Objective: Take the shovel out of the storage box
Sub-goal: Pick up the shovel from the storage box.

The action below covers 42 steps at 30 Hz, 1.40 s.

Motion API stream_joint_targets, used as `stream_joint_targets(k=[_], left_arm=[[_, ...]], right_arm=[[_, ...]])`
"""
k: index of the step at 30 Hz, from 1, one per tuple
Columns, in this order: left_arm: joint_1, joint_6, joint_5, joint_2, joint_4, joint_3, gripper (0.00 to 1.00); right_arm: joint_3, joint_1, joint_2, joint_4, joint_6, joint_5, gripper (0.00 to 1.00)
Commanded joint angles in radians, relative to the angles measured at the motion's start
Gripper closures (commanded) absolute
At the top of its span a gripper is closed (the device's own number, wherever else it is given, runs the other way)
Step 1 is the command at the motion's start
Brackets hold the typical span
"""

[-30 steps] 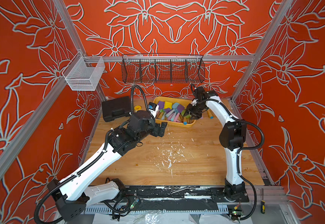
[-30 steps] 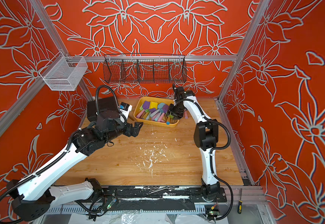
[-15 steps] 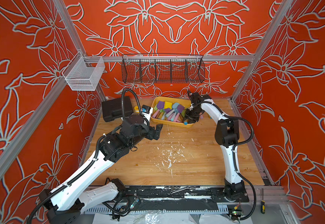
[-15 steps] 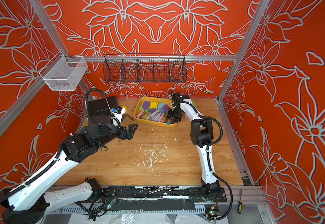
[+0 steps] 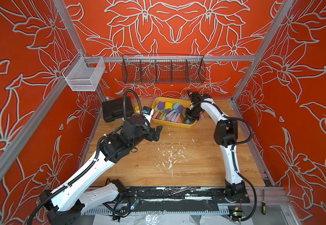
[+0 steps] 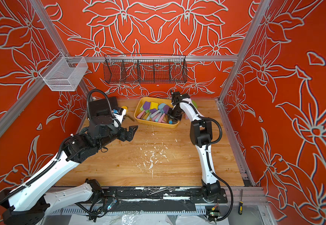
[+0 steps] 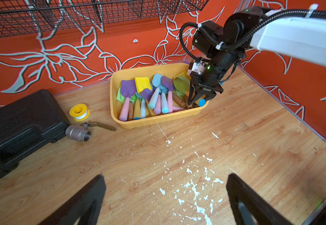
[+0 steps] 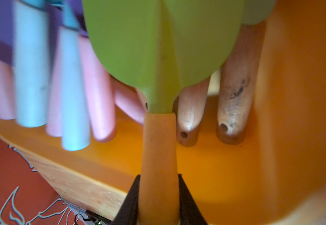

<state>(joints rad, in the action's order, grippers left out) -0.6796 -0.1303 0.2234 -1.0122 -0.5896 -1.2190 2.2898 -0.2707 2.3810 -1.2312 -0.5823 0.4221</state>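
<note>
The green shovel [image 8: 158,58] with the orange handle lies at the right end of the storage box [image 5: 171,124], by the far edge of the tabletop [image 5: 187,169]; my right claw [image 8: 158,185] is clamped on that handle. My left claw [image 5: 157,132] hangs spread apart above the tabletop, near the box.

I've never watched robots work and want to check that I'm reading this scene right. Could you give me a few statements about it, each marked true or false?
1. The right gripper is closed on the orange handle of the green shovel. True.
2. The left gripper holds a shovel too. False: it is open and empty, above the table.
3. The green shovel lies in the storage box. True.
4. The black tool case stands open. False: its lid is shut.
5. The metal valve lies in the storage box. False: it lies on the table, beside the black tool case.
</note>
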Motion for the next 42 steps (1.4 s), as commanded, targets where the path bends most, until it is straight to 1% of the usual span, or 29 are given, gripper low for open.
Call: stream_joint_targets(k=[1, 11, 19, 22, 26, 29, 34, 37, 39, 42], left_arm=[[0.005, 0.008, 0.004, -0.003, 0.017, -0.004, 0.03], [0.005, 0.003, -0.001, -0.001, 0.033, 0.008, 0.03], [0.005, 0.002, -0.016, -0.013, 0.040, -0.002, 0.03], [0.005, 0.002, -0.022, -0.019, 0.046, -0.004, 0.03], [0.005, 0.000, -0.029, -0.030, 0.050, -0.009, 0.03], [0.005, 0.001, -0.032, -0.035, 0.055, -0.008, 0.03], [0.005, 0.006, -0.037, -0.049, 0.062, -0.014, 0.03], [0.005, 0.008, -0.044, -0.061, 0.061, -0.019, 0.03], [0.005, 0.008, -0.048, -0.068, 0.061, -0.023, 0.03], [0.005, 0.005, -0.050, -0.074, 0.062, -0.024, 0.03]], right_arm=[[0.049, -0.006, -0.017, -0.096, 0.040, -0.032, 0.99], [0.042, -0.005, -0.109, -0.130, 0.102, -0.070, 1.00], [0.037, -0.004, -0.154, -0.110, 0.198, -0.156, 1.00], [0.005, -0.003, -0.198, -0.064, 0.261, -0.238, 1.00], [-0.123, 0.002, -0.310, 0.072, 0.333, -0.382, 1.00], [-0.216, 0.028, -0.377, 0.161, 0.339, -0.373, 1.00], [-0.258, 0.082, -0.397, 0.162, 0.337, -0.345, 1.00], [-0.294, 0.134, -0.416, 0.222, 0.351, -0.341, 1.00], [-0.336, 0.179, -0.432, 0.256, 0.379, -0.329, 1.00], [-0.390, 0.250, -0.453, 0.294, 0.464, -0.351, 1.00]])
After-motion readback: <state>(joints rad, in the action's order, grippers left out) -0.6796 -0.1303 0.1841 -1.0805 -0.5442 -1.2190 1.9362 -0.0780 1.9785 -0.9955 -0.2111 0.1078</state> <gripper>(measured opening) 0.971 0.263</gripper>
